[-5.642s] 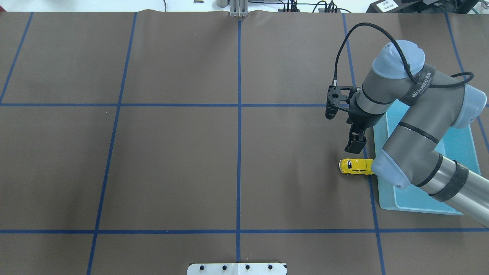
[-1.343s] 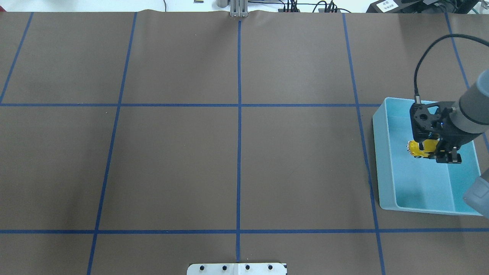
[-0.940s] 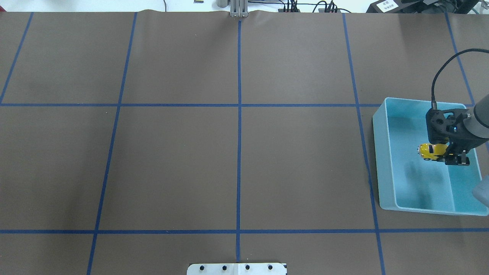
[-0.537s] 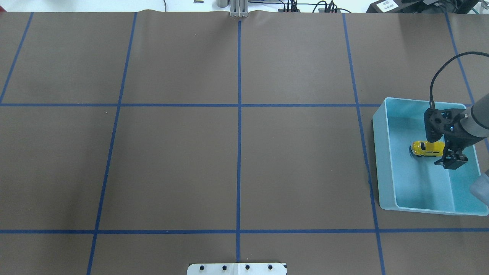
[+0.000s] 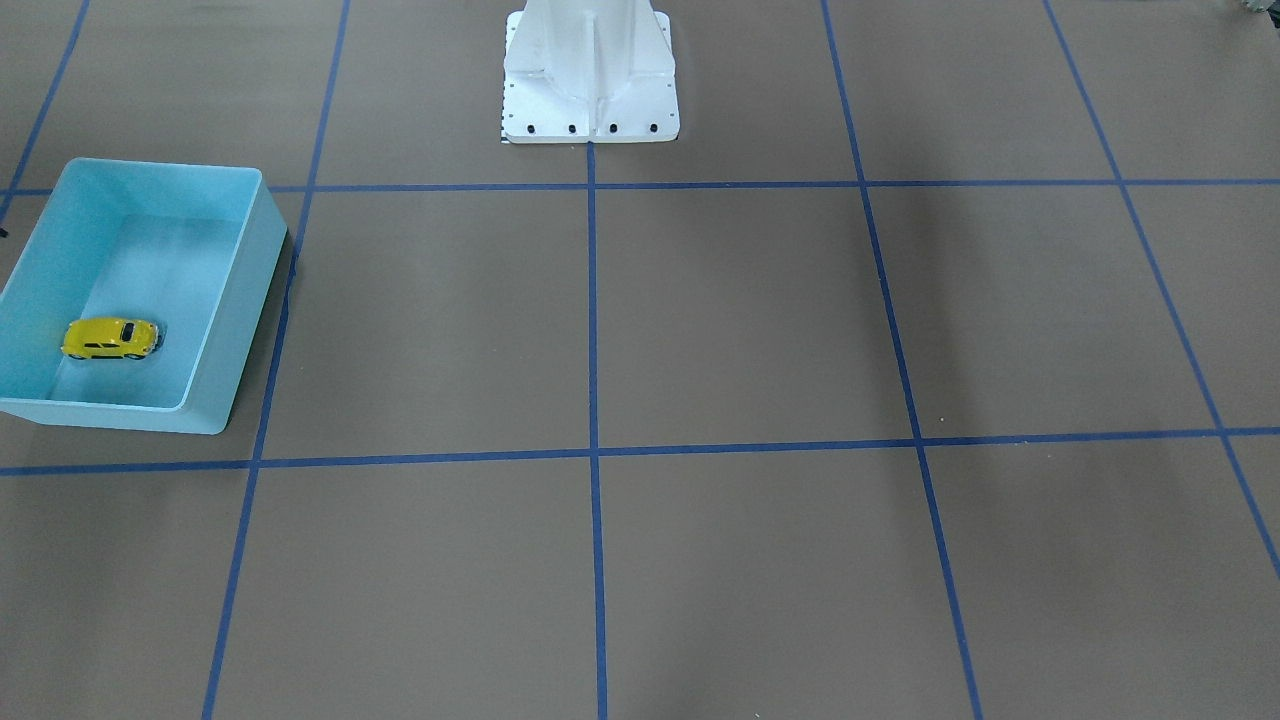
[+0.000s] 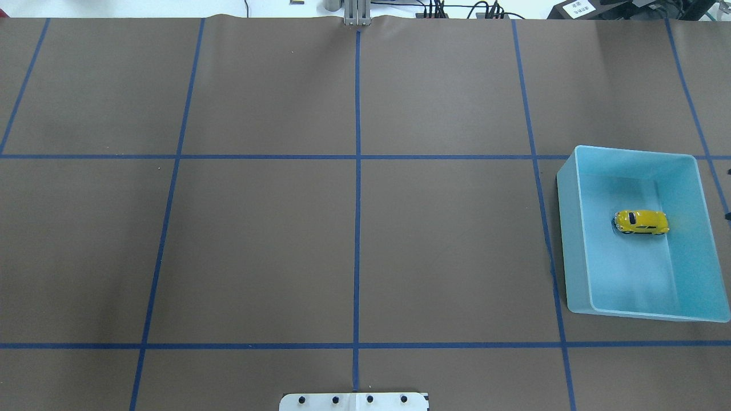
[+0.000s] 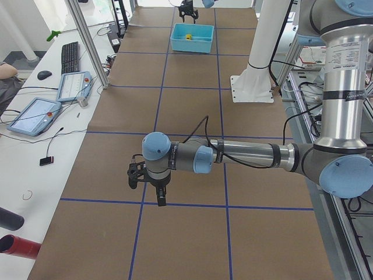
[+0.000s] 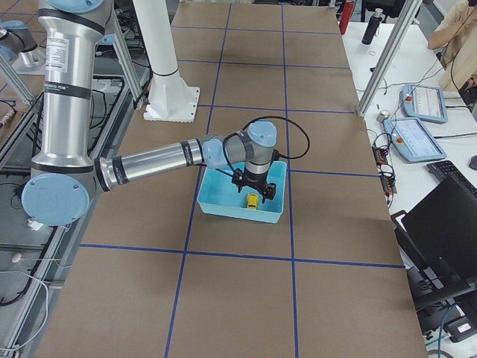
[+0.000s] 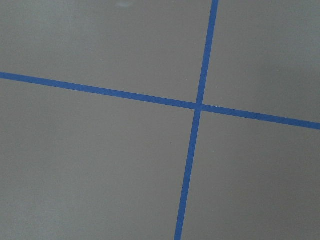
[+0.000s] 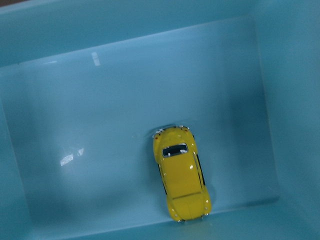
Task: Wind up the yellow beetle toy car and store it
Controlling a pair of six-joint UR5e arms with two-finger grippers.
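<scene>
The yellow beetle toy car (image 6: 642, 222) lies on its wheels on the floor of the light blue bin (image 6: 568, 228), free of any gripper. It also shows in the front view (image 5: 110, 338) and the right wrist view (image 10: 182, 174). The bin (image 5: 240, 290) stands at the table's right side. My right gripper (image 8: 256, 191) hangs just above the car (image 8: 253, 201); it is open. My left gripper (image 7: 160, 197) hangs low over bare table at the far left, its jaws open. Neither gripper shows in the overhead view.
The table is covered in brown paper with blue tape lines (image 9: 197, 106). The white robot base plate (image 5: 590, 80) sits at the near middle edge. Tablets and a keyboard (image 7: 70, 55) lie on a side desk beyond the table's far edge.
My right gripper carried the car from the table into the bin, let it go, and withdrew out of the overhead view. The car now rests on the bin floor.
</scene>
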